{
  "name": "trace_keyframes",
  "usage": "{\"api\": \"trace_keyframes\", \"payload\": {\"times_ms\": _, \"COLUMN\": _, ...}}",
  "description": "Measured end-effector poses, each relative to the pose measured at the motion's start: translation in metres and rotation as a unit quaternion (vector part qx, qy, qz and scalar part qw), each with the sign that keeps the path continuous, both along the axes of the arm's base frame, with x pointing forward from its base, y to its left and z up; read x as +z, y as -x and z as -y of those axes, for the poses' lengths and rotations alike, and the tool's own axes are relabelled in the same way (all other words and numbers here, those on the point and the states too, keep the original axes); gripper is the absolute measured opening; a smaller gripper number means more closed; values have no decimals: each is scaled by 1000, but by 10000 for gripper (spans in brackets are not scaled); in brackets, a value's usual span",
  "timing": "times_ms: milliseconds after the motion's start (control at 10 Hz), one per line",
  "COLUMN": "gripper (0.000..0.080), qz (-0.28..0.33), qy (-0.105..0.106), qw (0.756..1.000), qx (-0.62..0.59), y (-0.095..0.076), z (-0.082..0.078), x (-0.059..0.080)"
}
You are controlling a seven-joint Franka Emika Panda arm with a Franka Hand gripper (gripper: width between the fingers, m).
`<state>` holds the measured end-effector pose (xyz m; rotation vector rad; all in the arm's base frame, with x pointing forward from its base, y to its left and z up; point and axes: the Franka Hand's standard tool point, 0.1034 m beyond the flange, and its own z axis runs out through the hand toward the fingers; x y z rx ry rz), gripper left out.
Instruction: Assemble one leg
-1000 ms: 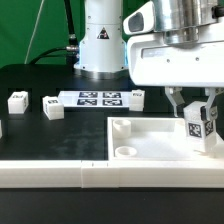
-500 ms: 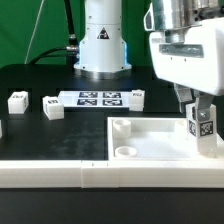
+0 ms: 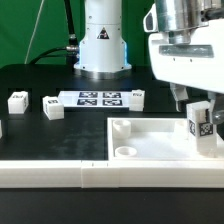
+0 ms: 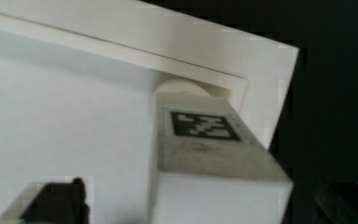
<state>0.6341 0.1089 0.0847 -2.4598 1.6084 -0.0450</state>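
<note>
Green cloth (image 3: pixel 30 30) is hanging behind a black table (image 3: pixel 30 145), and the large white panel (image 3: pixel 165 150) is lying on that table toward the exterior view's right. Well off the panel toward the exterior view's left, a small white block (image 3: pixel 17 100) and a second block (image 3: pixel 52 107) are sitting apart from each other. Beyond the panel's far edge the marker board (image 3: pixel 100 98) is lying flat, the arm's white base (image 3: pixel 103 45) is standing behind it, and a third block (image 3: pixel 137 96) is sitting just beside the board's end. Two round sockets (image 3: pixel 120 127) are showing along the panel's side at the exterior view's left. In the panel's near corner at the exterior view's right, the leg (image 3: pixel 200 122) is standing upright against the raised rim, its tag facing outward. The gripper (image 3: pixel 197 102) is hovering over the leg with its jaws spread apart; in the wrist view a dark fingertip (image 4: pixel 55 200) is showing clear of the leg's side, so nothing is being clamped.
</note>
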Motion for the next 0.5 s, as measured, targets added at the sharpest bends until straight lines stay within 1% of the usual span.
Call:
{"api": "trace_keyframes", "payload": {"times_ms": 100, "gripper": 648, "qz": 5, "qy": 13, "qw": 997, "qx": 77, "y": 0, "z": -3, "x": 0}}
{"api": "trace_keyframes", "payload": {"times_ms": 200, "gripper": 648, "qz": 17, "qy": 25, "qw": 988, "qx": 151, "y": -3, "z": -4, "x": 0}}
{"api": "trace_keyframes", "payload": {"times_ms": 300, "gripper": 649, "qz": 26, "qy": 33, "qw": 976, "qx": 213, "y": -3, "z": -4, "x": -1}}
{"api": "trace_keyframes", "payload": {"times_ms": 400, "gripper": 649, "qz": 30, "qy": 38, "qw": 967, "qx": 249, "y": -3, "z": -5, "x": -1}}
{"api": "trace_keyframes", "payload": {"times_ms": 500, "gripper": 649, "qz": 36, "qy": 48, "qw": 952, "qx": 299, "y": -3, "z": -6, "x": -1}}
